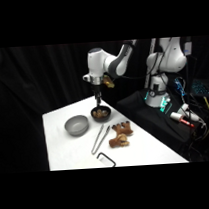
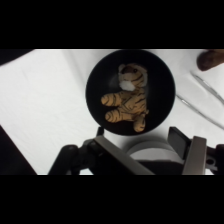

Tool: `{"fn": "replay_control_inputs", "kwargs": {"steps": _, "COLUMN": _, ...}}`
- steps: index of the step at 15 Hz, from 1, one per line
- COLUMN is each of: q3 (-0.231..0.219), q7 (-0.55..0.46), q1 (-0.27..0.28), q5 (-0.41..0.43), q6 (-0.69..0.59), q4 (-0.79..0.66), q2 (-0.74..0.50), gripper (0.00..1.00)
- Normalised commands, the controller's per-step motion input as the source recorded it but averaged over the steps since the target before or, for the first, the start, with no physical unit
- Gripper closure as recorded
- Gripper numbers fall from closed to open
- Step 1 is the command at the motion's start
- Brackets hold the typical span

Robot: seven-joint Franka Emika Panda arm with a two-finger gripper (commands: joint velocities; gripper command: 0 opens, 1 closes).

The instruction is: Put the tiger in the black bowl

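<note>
Your gripper hangs empty straight over the black bowl, its two fingers spread wide and holding nothing — the gap between them shows only bare table, the near rim of the bowl and part of a grey bowl. Just past the fingertips in the wrist view, the tiger lies on its side inside the bowl, pale muzzle toward the far rim, legs toward the fingers; it touches neither finger.

From the side view, your gripper stands upright just above the bowl, with the tiger showing as a small tan lump within the rim. Beside the bowl, away from the arm's base, sits a grey bowl, close but apart. Nearer the camera than the fingers lie metal tongs, stretched along the table, and next to them a reddish-brown plush animal with splayed legs. Closer still to the table's front edge lies a small dark object — you cannot tell what it is.
</note>
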Motion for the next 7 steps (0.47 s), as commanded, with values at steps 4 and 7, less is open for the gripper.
{"fn": "replay_control_inputs", "kwargs": {"steps": 4, "q3": 0.141, "q7": -0.24, "q1": 0.042, "q5": 0.28, "q6": -0.5, "q4": 0.22, "q2": -0.34, "gripper": 0.0}}
{"fn": "replay_control_inputs", "kwargs": {"steps": 7, "q3": 0.076, "q7": -0.26, "q1": 0.054, "q5": 0.329, "q6": -0.31, "q4": 0.25, "q2": -0.09, "gripper": 0.0}}
